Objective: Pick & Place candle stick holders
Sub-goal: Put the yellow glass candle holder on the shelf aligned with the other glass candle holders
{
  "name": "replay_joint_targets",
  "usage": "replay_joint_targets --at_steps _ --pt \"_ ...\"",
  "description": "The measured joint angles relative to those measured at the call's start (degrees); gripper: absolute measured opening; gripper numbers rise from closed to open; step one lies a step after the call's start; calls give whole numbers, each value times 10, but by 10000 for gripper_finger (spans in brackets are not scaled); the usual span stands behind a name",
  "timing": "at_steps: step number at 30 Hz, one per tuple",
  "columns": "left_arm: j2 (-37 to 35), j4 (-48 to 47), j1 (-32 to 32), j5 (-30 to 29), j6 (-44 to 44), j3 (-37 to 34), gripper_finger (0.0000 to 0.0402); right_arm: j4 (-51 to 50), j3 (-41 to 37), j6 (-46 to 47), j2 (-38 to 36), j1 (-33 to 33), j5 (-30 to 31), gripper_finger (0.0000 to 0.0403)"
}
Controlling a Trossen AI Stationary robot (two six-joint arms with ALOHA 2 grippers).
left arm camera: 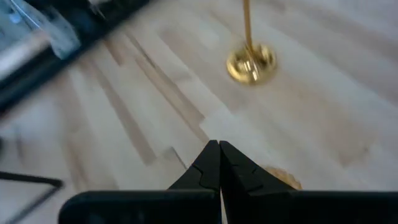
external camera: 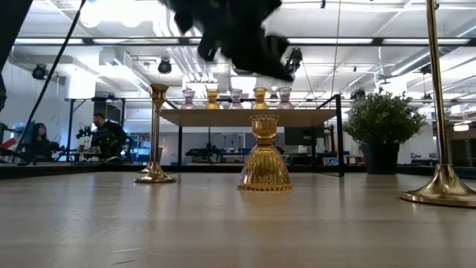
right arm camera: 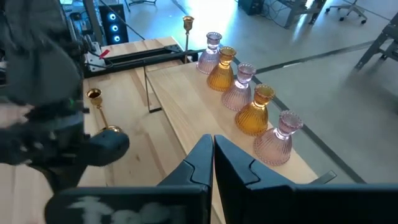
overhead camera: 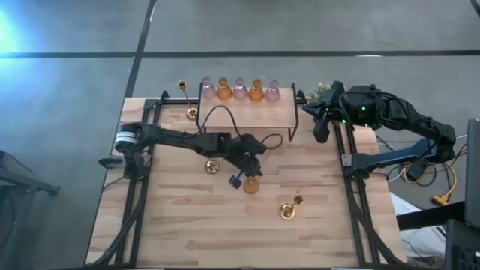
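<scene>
An amber glass candle stick holder (overhead camera: 251, 185) stands upright on its wide base in the middle of the table, also in the low view (external camera: 264, 160). My left gripper (overhead camera: 246, 174) hangs shut just above it and holds nothing; its shut fingers (left arm camera: 219, 158) hide most of the holder (left arm camera: 283, 177) only in the left wrist view. Five glass holders (right arm camera: 252, 102), pink and amber in turn, stand in a row on the raised shelf (overhead camera: 240, 112). Three gold candlesticks stand on their round bases: one by the left arm (overhead camera: 211, 166), one near right (overhead camera: 289, 210), one at the far left (overhead camera: 191, 112). My right gripper (right arm camera: 213, 149) is shut and empty, high at the far right.
A green potted plant (overhead camera: 321, 91) stands at the far right corner beside the right arm. The black shelf frame (overhead camera: 291, 120) rises along the far side of the table. Black rails (overhead camera: 135, 187) run along both side edges. Bare wood (overhead camera: 195, 232) lies toward the near edge.
</scene>
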Motion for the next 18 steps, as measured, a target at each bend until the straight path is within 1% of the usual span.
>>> replay_joint_targets --at_steps 5,7,9,11,13,16,18 --pt "-32 -59 18 3 -43 111 0 -4 0 -5 0 0 0 8" --pt "-60 -81 30 5 -59 150 0 -4 0 -6 -2 0 0 8" --pt "-101 -114 39 4 -64 171 0 -4 0 -11 -5 0 -3 8" --pt "-159 -132 45 6 -66 172 0 1 0 -16 -11 0 -18 8" --pt "-228 -138 48 11 -73 154 0 19 0 -29 -17 0 -34 8" --pt "-344 -136 49 15 -94 99 0 61 0 -59 -24 0 -77 8" --pt "-424 -132 49 0 -120 48 0 98 0 -82 -26 0 -116 8"
